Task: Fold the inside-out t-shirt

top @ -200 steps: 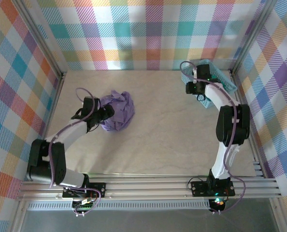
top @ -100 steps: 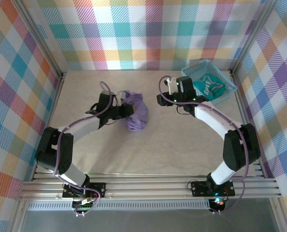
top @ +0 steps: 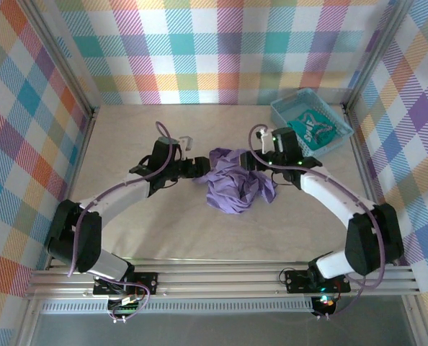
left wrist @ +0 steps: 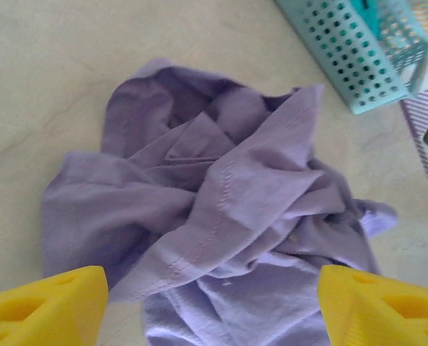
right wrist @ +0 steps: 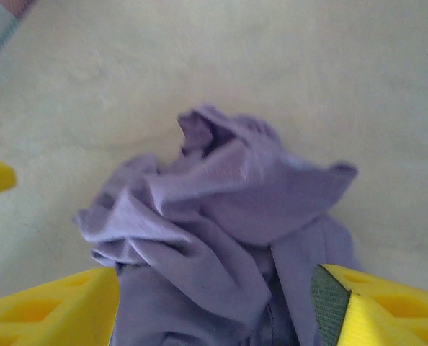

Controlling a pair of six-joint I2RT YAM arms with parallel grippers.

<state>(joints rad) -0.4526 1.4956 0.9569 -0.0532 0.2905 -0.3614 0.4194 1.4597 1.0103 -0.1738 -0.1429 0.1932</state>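
The inside-out t-shirt point(top: 235, 186) is a crumpled lavender heap on the table's middle, with seams showing in the left wrist view point(left wrist: 228, 194). My left gripper point(top: 199, 166) sits at the heap's left edge, and my right gripper point(top: 252, 161) at its upper right edge. In the left wrist view the left gripper point(left wrist: 214, 310) is open, its yellow fingers point(left wrist: 41, 303) wide apart over the cloth's near folds. The right gripper point(right wrist: 214, 303) is open too, its fingers point(right wrist: 48, 306) straddling the near side of the shirt point(right wrist: 221, 194). Neither pinches the cloth.
A small teal basket point(top: 280, 115) stands at the back right corner with a teal-green garment with white markings point(top: 316, 128) in it; its perforated wall point(left wrist: 351, 50) lies beyond the shirt. Plaid walls close off the table on three sides.
The shirt was carried right from the table's left to its middle and has slumped wider. The left gripper has let it go. The right arm swung from the basket to the shirt and opened wider.
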